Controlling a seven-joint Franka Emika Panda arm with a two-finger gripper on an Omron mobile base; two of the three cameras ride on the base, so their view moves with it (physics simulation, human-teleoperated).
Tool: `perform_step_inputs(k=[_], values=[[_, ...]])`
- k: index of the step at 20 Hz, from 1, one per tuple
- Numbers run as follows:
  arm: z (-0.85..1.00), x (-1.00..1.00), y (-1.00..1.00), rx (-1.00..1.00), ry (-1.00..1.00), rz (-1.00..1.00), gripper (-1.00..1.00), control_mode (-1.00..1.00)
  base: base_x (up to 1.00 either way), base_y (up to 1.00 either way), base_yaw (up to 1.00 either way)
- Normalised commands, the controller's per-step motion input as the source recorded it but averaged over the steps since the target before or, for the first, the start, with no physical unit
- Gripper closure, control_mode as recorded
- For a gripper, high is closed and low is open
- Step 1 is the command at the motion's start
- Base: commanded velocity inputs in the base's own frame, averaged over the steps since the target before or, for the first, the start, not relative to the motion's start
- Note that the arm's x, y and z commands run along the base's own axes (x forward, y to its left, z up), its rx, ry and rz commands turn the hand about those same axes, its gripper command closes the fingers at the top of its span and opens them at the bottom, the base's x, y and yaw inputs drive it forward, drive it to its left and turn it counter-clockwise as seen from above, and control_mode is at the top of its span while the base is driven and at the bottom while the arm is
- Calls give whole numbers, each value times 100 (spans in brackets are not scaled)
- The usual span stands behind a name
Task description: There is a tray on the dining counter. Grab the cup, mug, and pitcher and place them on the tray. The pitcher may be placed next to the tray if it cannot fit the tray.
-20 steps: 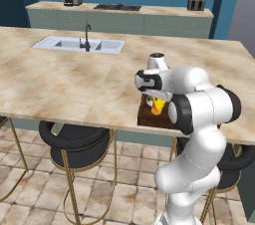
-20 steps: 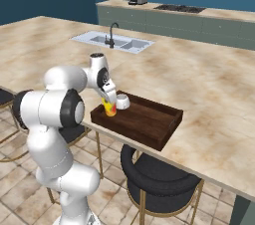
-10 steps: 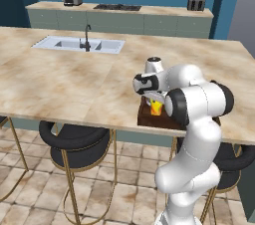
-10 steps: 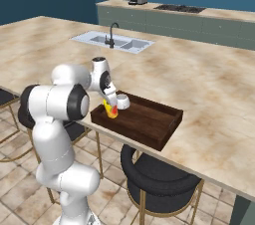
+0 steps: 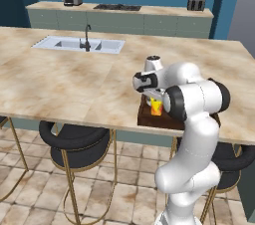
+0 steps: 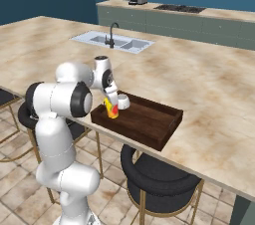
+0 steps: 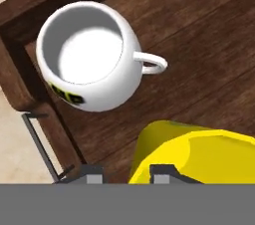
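**Fig. Cup at the tray's left end.** The tray lies on the bench at its near edge, above a stool. The cup stands upright inside the tray's near left corner. The mug stands just beside it on the far side, its handle turned toward the tray's open floor.

The fingers hang straight over the cup's rim. One tip is outside the wall and one is at or just inside it. Whether they pinch the rim or stand free of it cannot be told.

*Handling.* The cup looks light, rigid and smooth, with tapered sides, so a grip on the outside would tend to slip upward. A pinch across the thin rim, one finger inside, is the surer hold. The mug looks heavier and squat, best taken by the rim opposite the handle.

*Clearances.*
- Cup and mug are near each other, and the tray's low wall and wire end-handle lie close on the left.
- A straight vertical lift is the safest exit, since a sideways move could knock the mug.
- The right part of the tray floor and the bench beyond it are open.
- The sink lies well apart, at the far left.
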Motion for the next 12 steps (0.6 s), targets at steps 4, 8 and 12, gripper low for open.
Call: perform_step_inputs(k=[4, 8, 12], values=[[10, -15, -23, 2, 0, -9, -100, -100, 0, 0, 0], [37, -20, -8, 1, 0, -8, -100, -100, 0, 0, 0], [49, -16, 0, 1, 0, -9, -100, -100, 0, 0, 0]])
